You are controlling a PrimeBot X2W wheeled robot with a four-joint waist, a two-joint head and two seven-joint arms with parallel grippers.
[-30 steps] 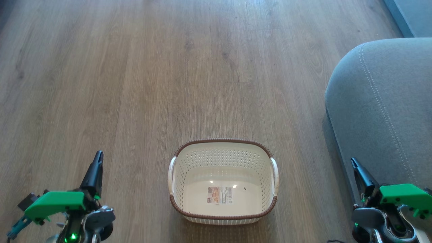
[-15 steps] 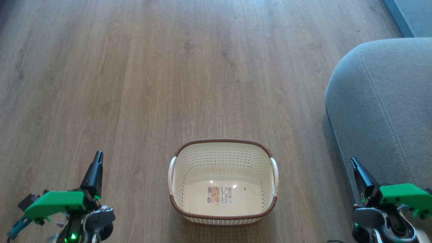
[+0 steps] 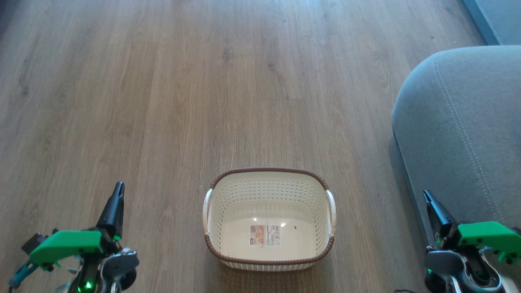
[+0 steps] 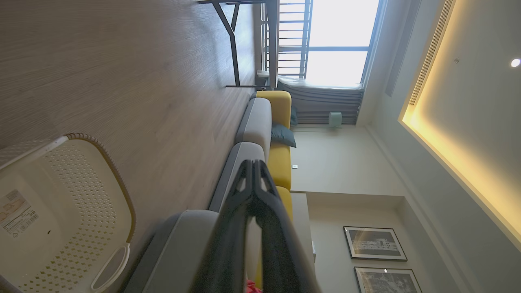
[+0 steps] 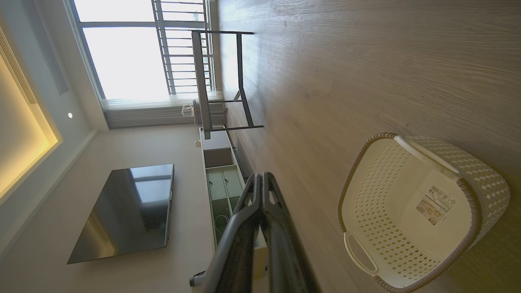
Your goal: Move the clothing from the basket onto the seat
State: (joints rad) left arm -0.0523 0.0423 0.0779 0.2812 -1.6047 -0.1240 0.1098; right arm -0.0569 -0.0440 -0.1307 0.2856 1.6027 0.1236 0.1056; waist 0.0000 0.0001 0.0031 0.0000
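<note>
On the wood-plank floor (image 3: 163, 101) nothing has shifted in the last second: the basket (image 3: 268, 188) sits empty between our left gripper (image 3: 117, 190) and right gripper (image 3: 427, 197), both closed on nothing, and a red scrap of the clothing (image 4: 251, 287) peeks beside the grey seat (image 3: 460, 134), so we judge the transfer done, with nothing obstructing.

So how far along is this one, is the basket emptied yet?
Done: the basket is empty, its base label bare. In hand: nothing; the left pincer and right pincer are shut, either side of it. Left: likely nothing, but a red scrap past the left pincer hints at clothing by the seat, so placement is unconfirmed.
</note>
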